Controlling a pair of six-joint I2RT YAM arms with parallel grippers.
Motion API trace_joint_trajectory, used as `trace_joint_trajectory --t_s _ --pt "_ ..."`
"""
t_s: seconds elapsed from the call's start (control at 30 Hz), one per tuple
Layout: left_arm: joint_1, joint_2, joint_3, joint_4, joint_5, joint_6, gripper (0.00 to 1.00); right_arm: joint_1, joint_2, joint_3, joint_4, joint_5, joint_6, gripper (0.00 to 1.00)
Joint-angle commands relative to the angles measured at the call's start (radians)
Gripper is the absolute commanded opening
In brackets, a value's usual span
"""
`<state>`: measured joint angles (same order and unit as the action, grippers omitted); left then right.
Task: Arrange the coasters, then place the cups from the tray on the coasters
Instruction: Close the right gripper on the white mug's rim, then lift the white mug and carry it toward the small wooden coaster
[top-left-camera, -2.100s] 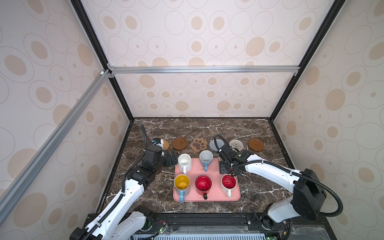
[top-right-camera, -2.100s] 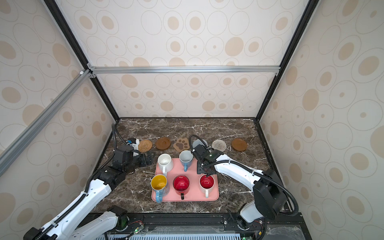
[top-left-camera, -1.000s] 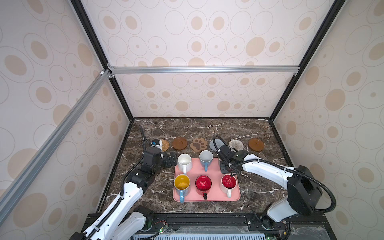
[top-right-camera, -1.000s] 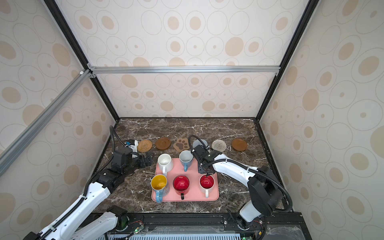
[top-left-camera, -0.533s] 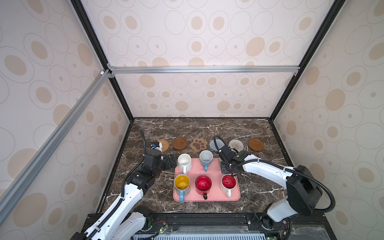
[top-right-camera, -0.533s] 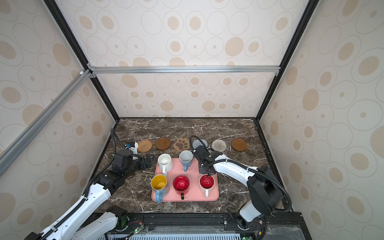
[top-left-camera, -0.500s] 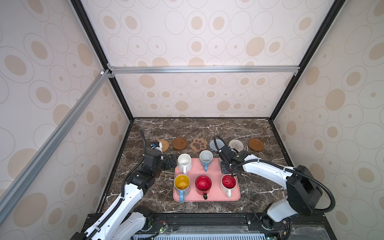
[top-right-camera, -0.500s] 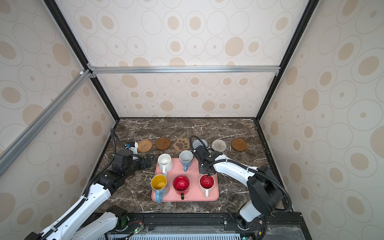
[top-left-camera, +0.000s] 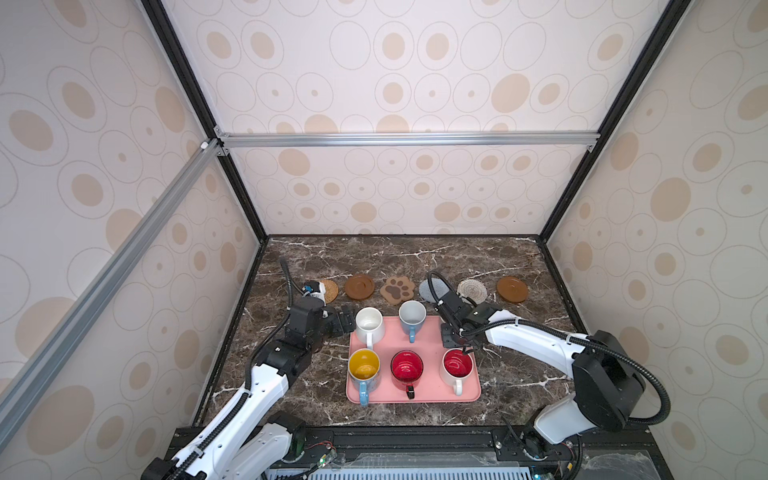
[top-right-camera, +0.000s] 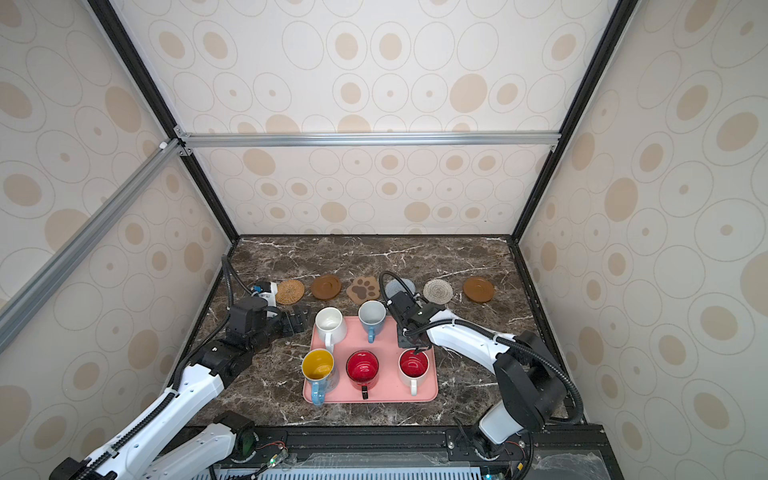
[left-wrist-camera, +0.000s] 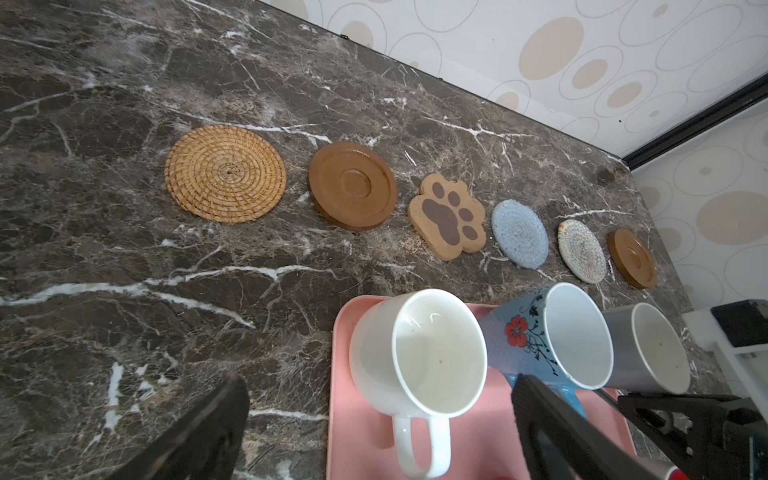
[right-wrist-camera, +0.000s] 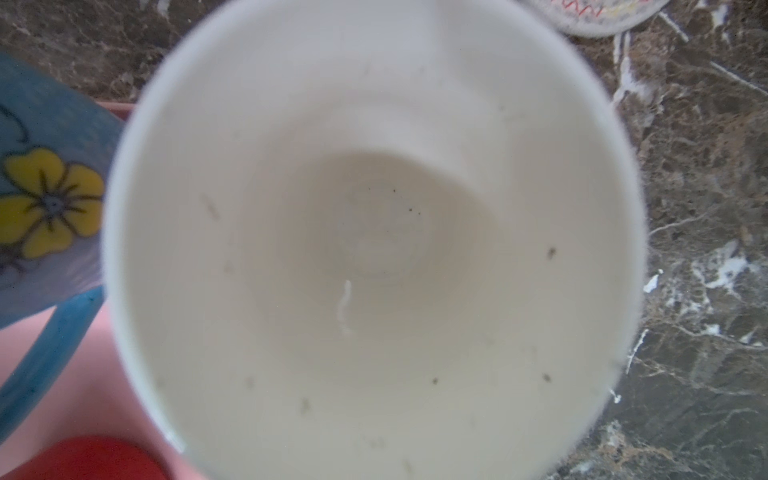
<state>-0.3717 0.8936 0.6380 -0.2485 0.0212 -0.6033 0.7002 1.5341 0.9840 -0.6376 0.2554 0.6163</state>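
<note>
Right wrist view is filled by the pale inside of the grey-white cup (right-wrist-camera: 374, 249), which stands at the rear right corner of the tray (top-left-camera: 432, 397), the light blue cup (right-wrist-camera: 45, 208) close beside it and the cream coaster (right-wrist-camera: 602, 16) just past its rim. In both top views the right gripper (top-left-camera: 457, 343) hangs over that corner and hides the cup; its jaws are closed on the cup's near side, the contact itself hidden. Its tips stand just behind the red-inside cup (top-left-camera: 457, 366), leaving little room toward the front. The left gripper (top-left-camera: 345, 322) holds nothing, jaws spread wide, low over the marble table (top-left-camera: 519, 374) just left of the white cup (top-left-camera: 369, 322) at the tray's rear left corner. Behind the tray a row of coasters (top-left-camera: 397, 289) runs from the rattan coaster (top-left-camera: 328, 290) to a brown disc (top-left-camera: 512, 289); the right arm's cable loops over the blue-grey coaster (top-left-camera: 426, 289). Bare table lies open right of the tray and behind the row up to the back wall (top-left-camera: 395, 199)
</note>
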Motion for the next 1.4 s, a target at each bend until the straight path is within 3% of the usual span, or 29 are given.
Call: trace_joint_trajectory --t_s 0.0,0.63,0.87,1.03,1.37 --pt "-0.006 -0.003 0.027 0.007 -0.008 0.006 1.00 -0.004 -0.028 -0.008 -0.020 0.011 -0.018 0.11" --pt "-0.005 -0.053 0.015 -0.021 -0.028 -0.028 1.00 -0.010 -0.157 0.101 -0.075 0.020 -0.101 0.09" --pt "-0.005 -0.053 0.013 -0.021 -0.026 -0.029 1.00 -0.068 -0.187 0.121 -0.076 -0.010 -0.153 0.09" --pt "-0.006 -0.058 0.009 -0.022 -0.023 -0.024 1.00 -0.162 -0.205 0.131 -0.081 -0.069 -0.262 0.09" --pt "-0.006 -0.076 -0.004 -0.023 -0.014 -0.012 1.00 -0.475 -0.155 0.183 -0.091 -0.228 -0.527 0.09"
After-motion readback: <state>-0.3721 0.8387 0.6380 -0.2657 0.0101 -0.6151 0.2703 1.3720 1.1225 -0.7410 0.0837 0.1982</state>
